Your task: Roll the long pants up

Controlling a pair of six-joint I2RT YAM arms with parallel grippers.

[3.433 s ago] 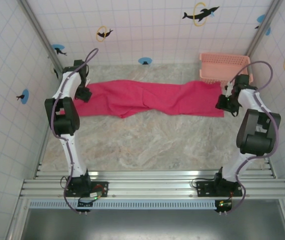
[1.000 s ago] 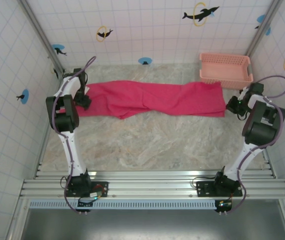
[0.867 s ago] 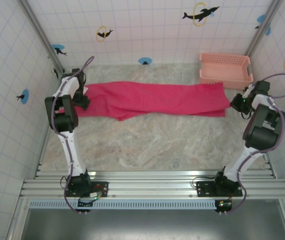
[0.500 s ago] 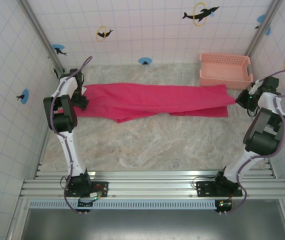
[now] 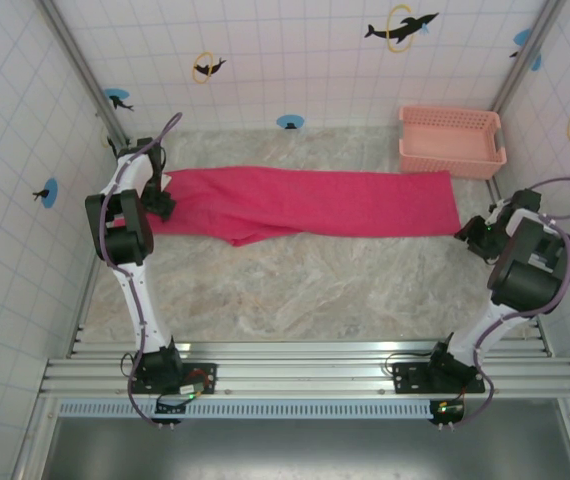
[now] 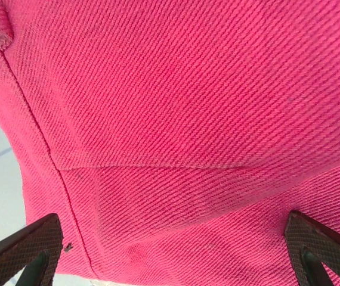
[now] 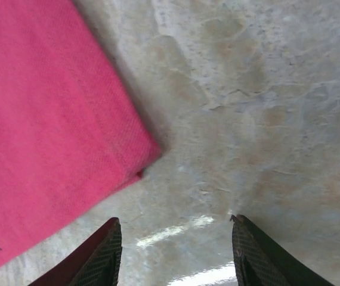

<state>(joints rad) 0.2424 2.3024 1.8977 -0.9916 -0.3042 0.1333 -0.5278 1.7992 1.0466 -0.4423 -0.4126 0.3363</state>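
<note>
Pulled back since a moment ago, my right pincer (image 5: 469,232) sits centre right on a folded arm, fingers apart over the table (image 5: 295,285). The long pants (image 5: 315,200) lie flat across the upper middle; my left pincer (image 5: 162,205), arm outstretched, gapes over their left end.

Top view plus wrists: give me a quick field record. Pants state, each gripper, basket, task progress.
pants: pants spread flat, lengthwise left to right across the far part of the table
left gripper: left gripper open, fingers wide apart over the cloth at the pants' left end
right gripper: right gripper open, nothing between fingers, over bare table just off the pants' right corner
basket: basket far right, just behind the pants' right end
progress: not rolled yet
</note>
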